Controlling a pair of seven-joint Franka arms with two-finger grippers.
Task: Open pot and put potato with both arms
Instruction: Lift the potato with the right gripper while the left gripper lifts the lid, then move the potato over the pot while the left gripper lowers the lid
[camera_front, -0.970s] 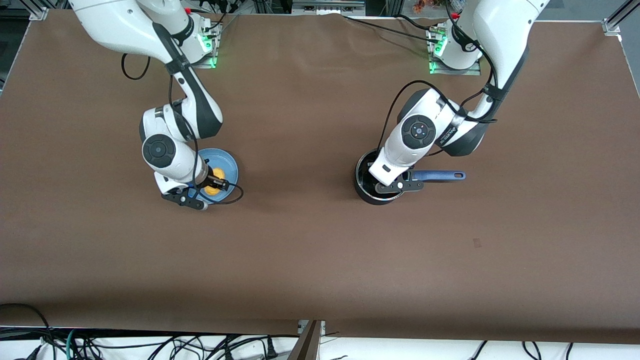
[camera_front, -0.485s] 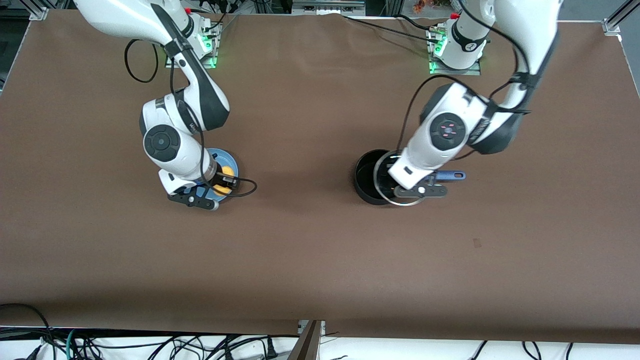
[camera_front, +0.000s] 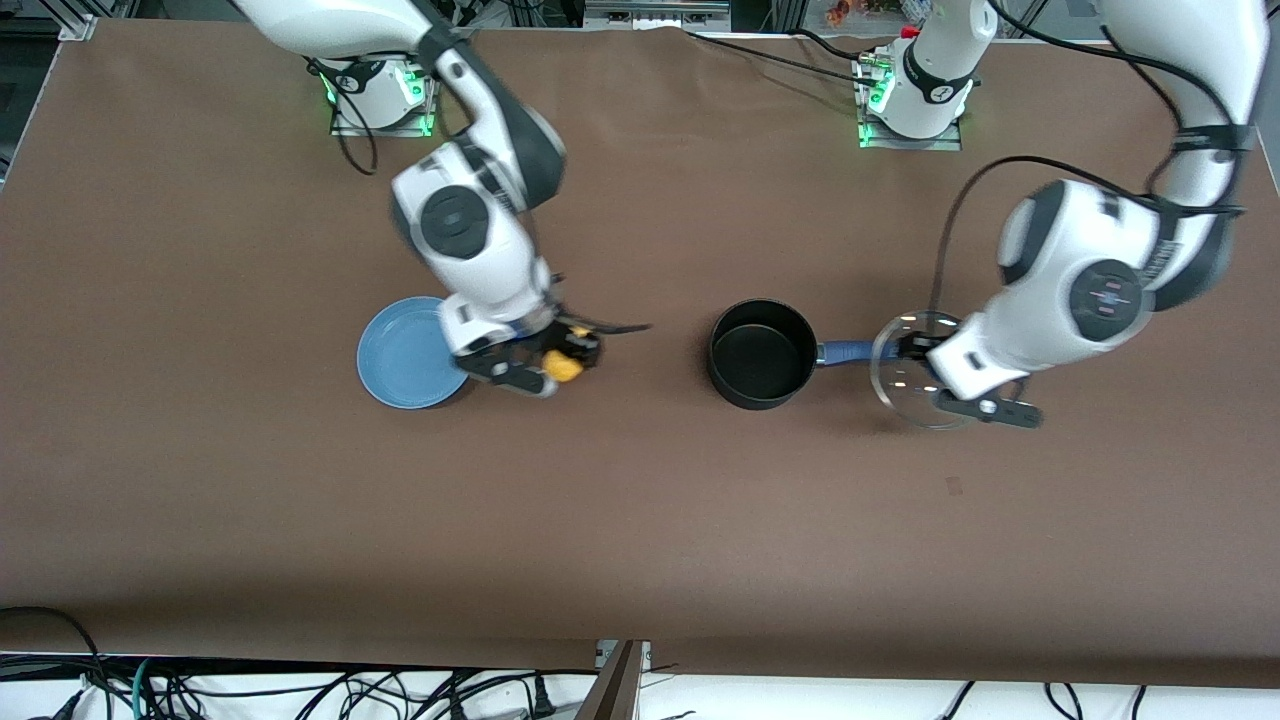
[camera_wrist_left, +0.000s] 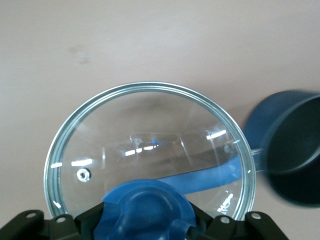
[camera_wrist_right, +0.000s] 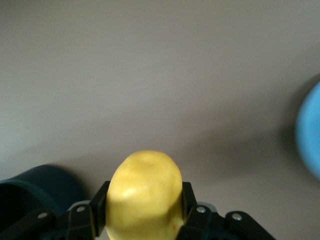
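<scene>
The black pot (camera_front: 760, 352) stands open in the table's middle, its blue handle (camera_front: 845, 351) pointing toward the left arm's end. My left gripper (camera_front: 925, 372) is shut on the blue knob (camera_wrist_left: 150, 210) of the glass lid (camera_front: 905, 370) and holds it in the air over the handle's end. The pot also shows in the left wrist view (camera_wrist_left: 292, 150). My right gripper (camera_front: 562, 362) is shut on the yellow potato (camera_front: 565, 366) and holds it over the bare table between the plate and the pot. The potato shows at the bottom middle of the right wrist view (camera_wrist_right: 145, 195), with the pot's edge (camera_wrist_right: 30, 195) in a corner.
An empty light-blue plate (camera_front: 405, 352) lies toward the right arm's end of the table. The brown table (camera_front: 640, 520) spreads wide nearer the front camera. Cables hang along its front edge.
My left gripper lifted the lid off the pot and carried it toward the left arm's end. My right gripper lifted the potato off the plate and carried it toward the pot.
</scene>
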